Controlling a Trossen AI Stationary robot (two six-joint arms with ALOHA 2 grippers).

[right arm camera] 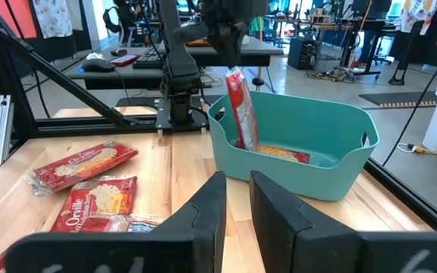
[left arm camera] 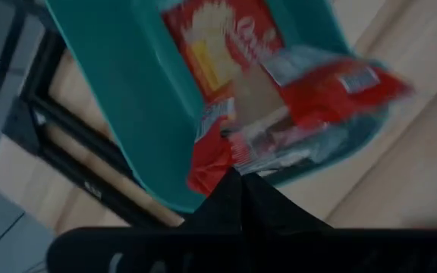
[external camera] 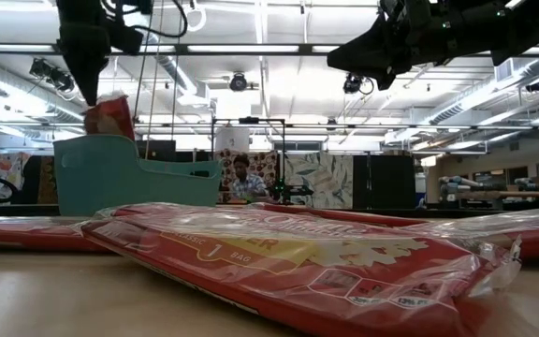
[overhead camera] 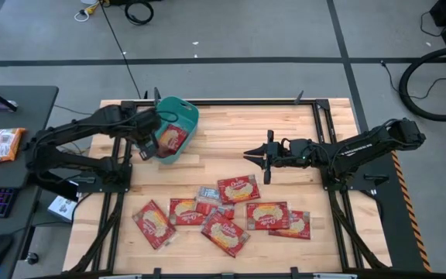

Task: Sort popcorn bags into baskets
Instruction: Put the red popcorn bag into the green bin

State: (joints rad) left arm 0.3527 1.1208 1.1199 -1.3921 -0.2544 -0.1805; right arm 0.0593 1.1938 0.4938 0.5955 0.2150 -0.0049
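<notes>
Now, left gripper (overhead camera: 147, 146): pinching a popcorn bag (right arm camera: 241, 106) upright over the teal tub (right arm camera: 332, 144).
Risk: bag could catch the rim and tip outside.
Right gripper (overhead camera: 263, 156): slightly parted, empty.

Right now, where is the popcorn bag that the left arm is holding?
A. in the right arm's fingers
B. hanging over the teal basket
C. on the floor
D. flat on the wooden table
B: the left gripper pinches a popcorn bag that hangs upright over the teal basket.
</notes>
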